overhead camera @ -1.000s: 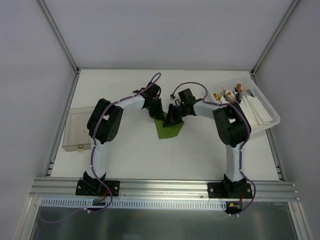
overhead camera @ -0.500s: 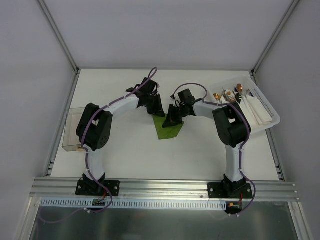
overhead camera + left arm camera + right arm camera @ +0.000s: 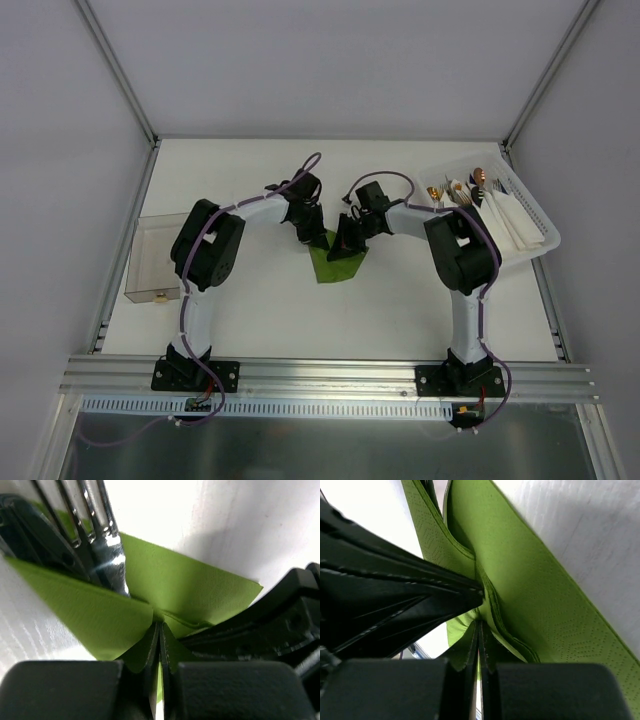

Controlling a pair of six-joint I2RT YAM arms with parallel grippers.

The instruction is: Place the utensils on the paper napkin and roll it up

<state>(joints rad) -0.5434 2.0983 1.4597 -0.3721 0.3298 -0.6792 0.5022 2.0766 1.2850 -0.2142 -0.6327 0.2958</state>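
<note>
olive-green, thin and matte, faintly embossed with tiny dots: looking at the paper napkin [image 3: 540,595], lying near the middle of the white table [image 3: 260,310] between the two arms. being pinched from both sides, with the left gripper [image 3: 159,640] closing right down on a raised fold of the sheet and the right gripper [image 3: 479,639] likewise clamping flat on a pleat of the same green paper. finding the utensils [image 3: 97,525] in the left wrist view only, as bright polished fork tines, hard and smooth, resting on the napkin and disappearing behind a lifted fold. not making out the number of pieces, nor the handles.

judging the paper as very light, soft and easily torn, creasing wherever pinched and springing open once released. judging the metal as stiff, heavier and slippery, likely sliding out of a loose roll. taking hold best at the folded edge, through doubled layers and not at a single corner, and pressing the wrap snug against the tines while rolling. risking a rip along the pleat by pulling the two grips apart.

noting, well apart at the far right, a white basket [image 3: 530,215] holding white napkins and copper-tipped cutlery, and at the left edge a clear box [image 3: 150,260].
</note>
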